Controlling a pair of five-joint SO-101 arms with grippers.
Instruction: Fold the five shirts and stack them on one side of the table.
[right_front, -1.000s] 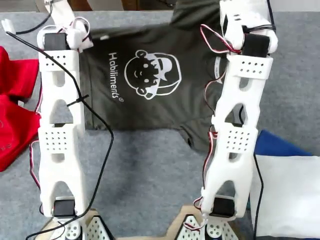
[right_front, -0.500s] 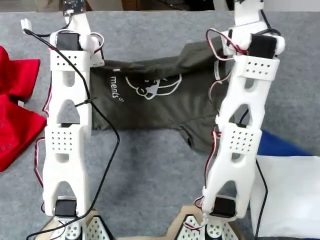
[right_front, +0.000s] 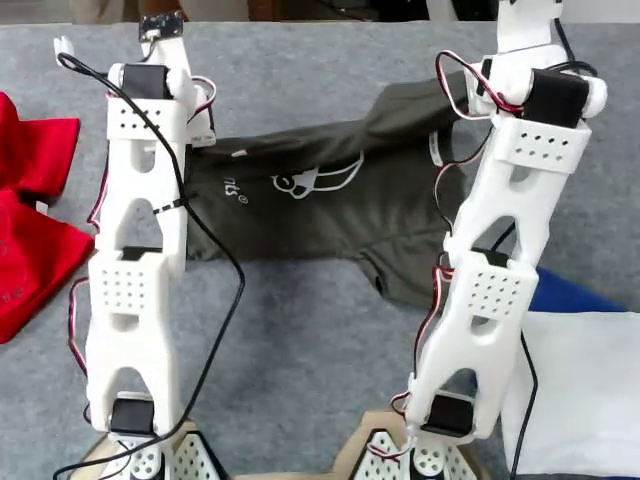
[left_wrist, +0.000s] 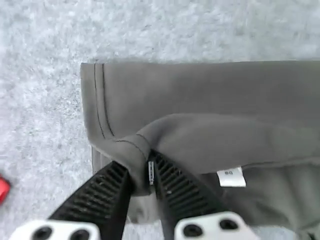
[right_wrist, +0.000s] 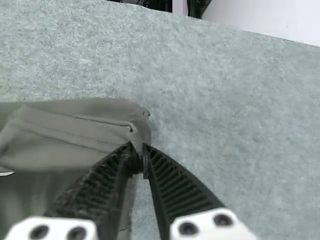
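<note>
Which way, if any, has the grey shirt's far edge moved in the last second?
Yes: the far edge of the grey shirt has folded back toward the robot, covering the top of the print, while the red shirt beside it stays put.

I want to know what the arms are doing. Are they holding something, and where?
Yes. The left gripper pinches the grey shirt by its hemmed edge near one corner, the right gripper near another.

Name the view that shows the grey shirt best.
The high view shows most of the grey shirt between the arms. Wrist views: the left tool pinches one hemmed corner, the right tool another.
</note>
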